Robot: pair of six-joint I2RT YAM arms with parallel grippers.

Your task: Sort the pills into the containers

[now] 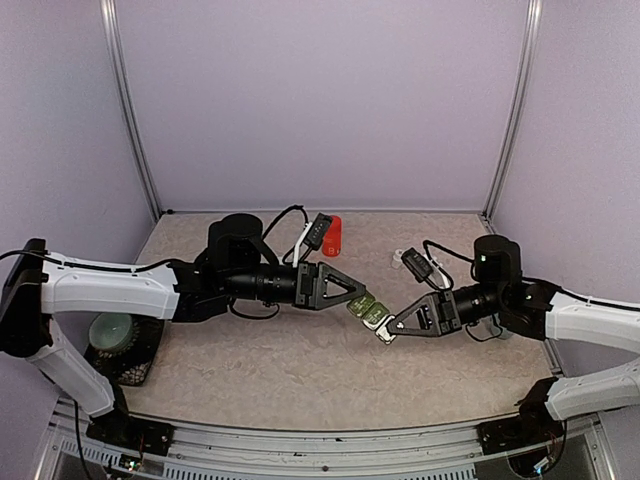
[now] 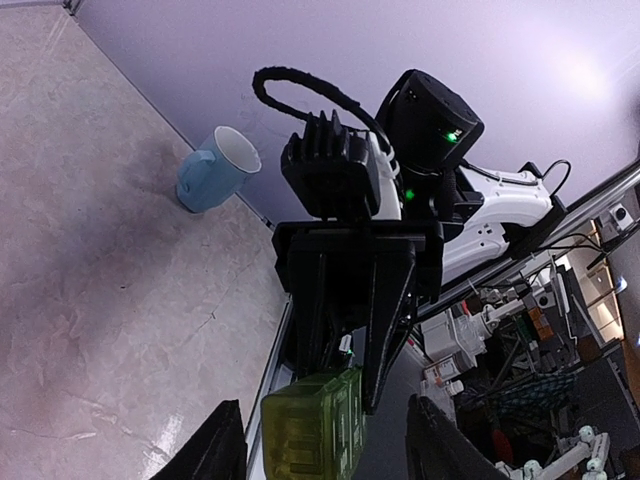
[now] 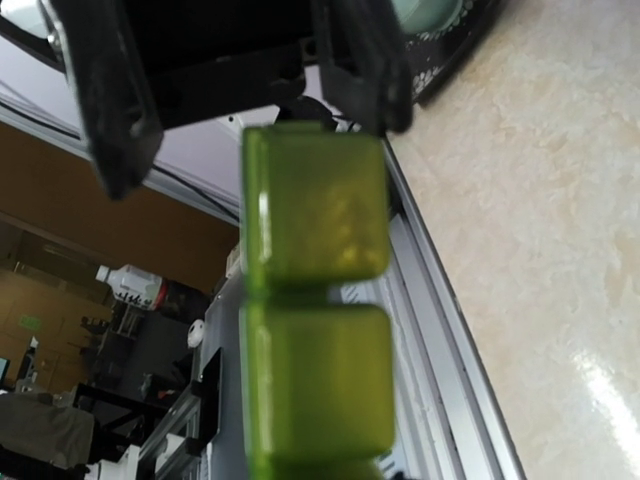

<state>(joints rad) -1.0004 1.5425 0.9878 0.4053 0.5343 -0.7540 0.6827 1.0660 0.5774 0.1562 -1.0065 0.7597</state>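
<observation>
Left gripper [image 1: 358,297]: jaws spread about the strip's near end, no contact seen.
Containers [image 1: 368,311]: held in mid-air between both arms.
Right gripper [image 1: 385,333]: pinched on the far end.
Risk: the strip could be twisted loose and dropped if squeezed off-centre.

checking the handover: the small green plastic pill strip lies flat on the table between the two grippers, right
No, the small green plastic pill strip is held in the air between the two grippers, the right gripper shut on its end. The left wrist view shows it off the table.
</observation>
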